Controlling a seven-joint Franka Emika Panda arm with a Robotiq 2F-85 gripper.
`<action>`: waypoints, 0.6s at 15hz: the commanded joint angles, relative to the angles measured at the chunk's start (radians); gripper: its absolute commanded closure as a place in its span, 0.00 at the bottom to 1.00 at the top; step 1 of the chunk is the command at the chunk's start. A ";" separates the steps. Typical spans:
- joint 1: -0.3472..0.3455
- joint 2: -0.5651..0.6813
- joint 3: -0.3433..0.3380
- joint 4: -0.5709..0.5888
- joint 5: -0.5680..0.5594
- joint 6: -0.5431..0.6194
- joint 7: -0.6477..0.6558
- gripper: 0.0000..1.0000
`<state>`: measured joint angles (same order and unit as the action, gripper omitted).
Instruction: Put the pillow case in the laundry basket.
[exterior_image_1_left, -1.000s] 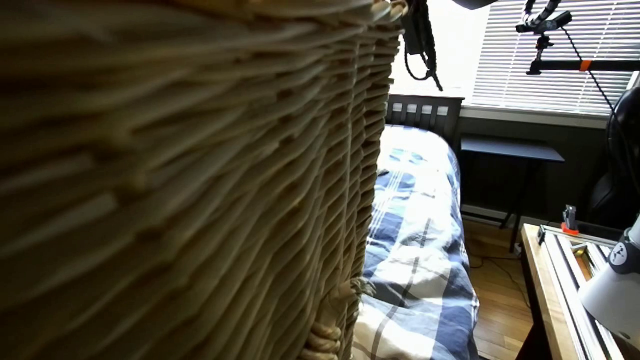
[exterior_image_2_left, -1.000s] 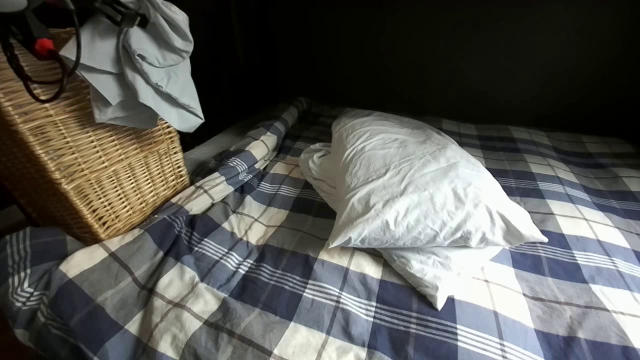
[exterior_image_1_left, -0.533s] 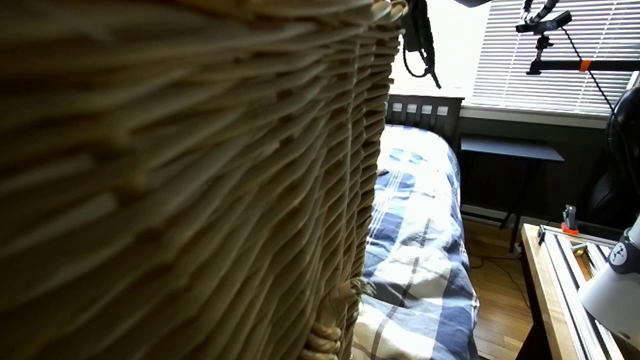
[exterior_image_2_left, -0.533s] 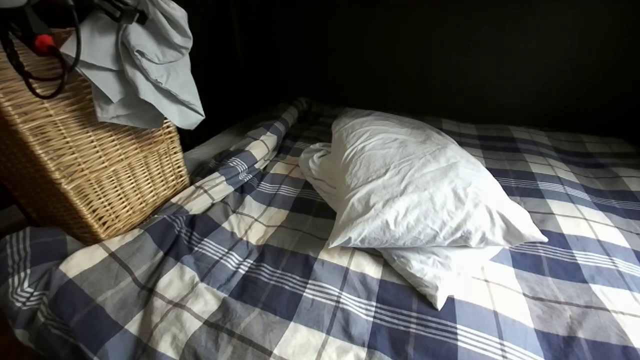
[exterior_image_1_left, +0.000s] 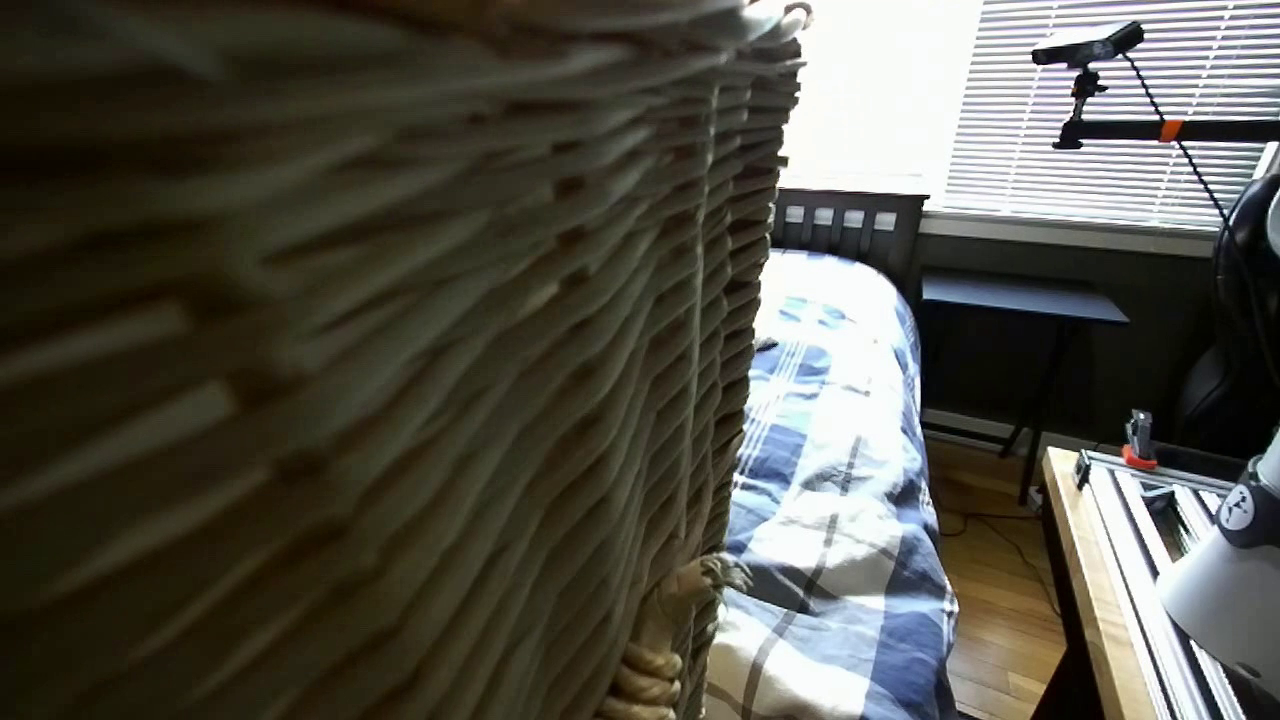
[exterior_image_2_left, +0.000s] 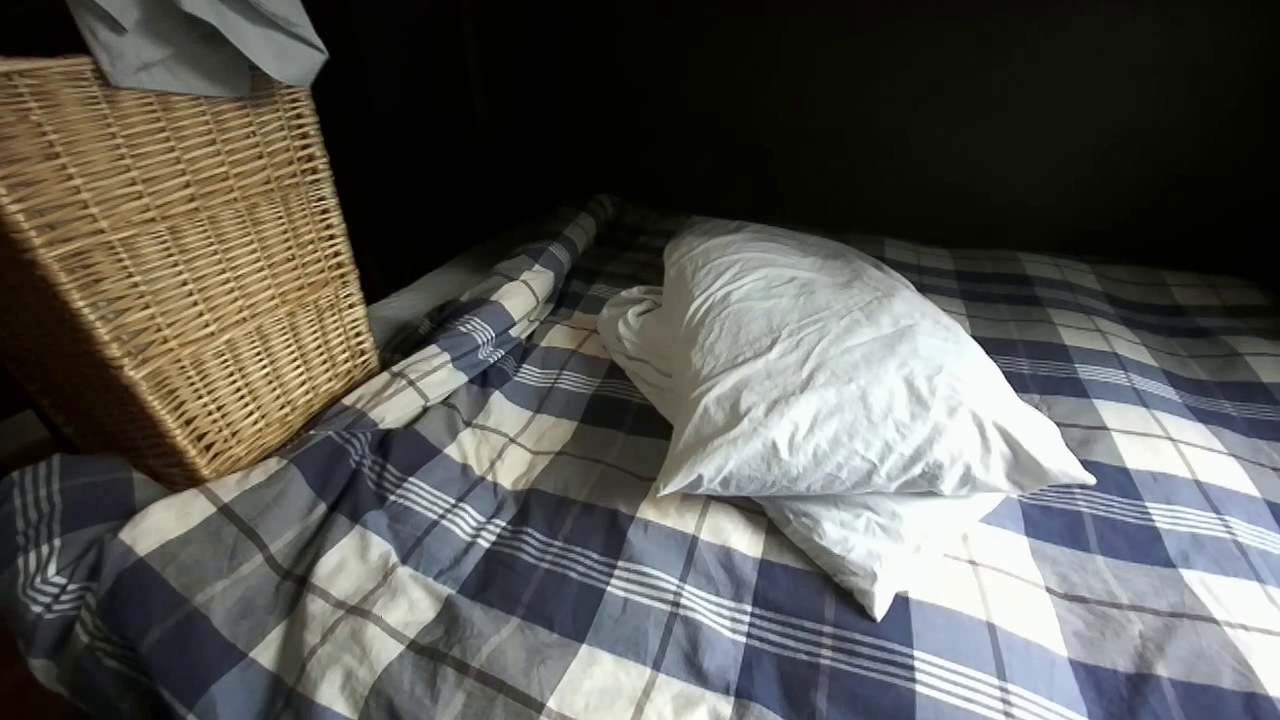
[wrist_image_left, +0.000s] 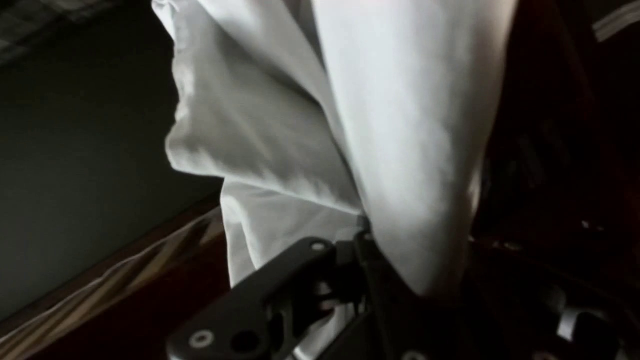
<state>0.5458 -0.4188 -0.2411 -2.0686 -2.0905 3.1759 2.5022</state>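
Gripper (wrist_image_left: 359, 232) pinches the pillow case (wrist_image_left: 415, 125) at the rim of the basket (exterior_image_2_left: 200, 220); can't tell if case and rim touch.
In an exterior view: basket fills the left, bed (exterior_image_1_left: 840, 540) runs back to headboard (exterior_image_1_left: 905, 235) below window (exterior_image_1_left: 880, 110), strip of wood floor (exterior_image_1_left: 985, 640) between bed and bench (exterior_image_1_left: 1098, 590). In an exterior view: basket's bottom edge meets plaid bed, stretch of bed between it and white pillow (exterior_image_2_left: 830, 370); case's lower edge overlaps the rim. Wrist view: fingers (wrist_image_left: 300, 262) pressed together on the case, which spreads toward the top.
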 joint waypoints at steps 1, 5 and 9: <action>0.232 -0.026 -0.113 0.102 -0.146 0.027 0.139 0.96; 0.532 -0.045 -0.247 0.159 -0.353 0.017 0.334 0.96; 0.830 -0.094 -0.443 0.116 -0.338 -0.009 0.222 0.96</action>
<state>1.1794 -0.4692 -0.5472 -1.9303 -2.3940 3.1795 2.7260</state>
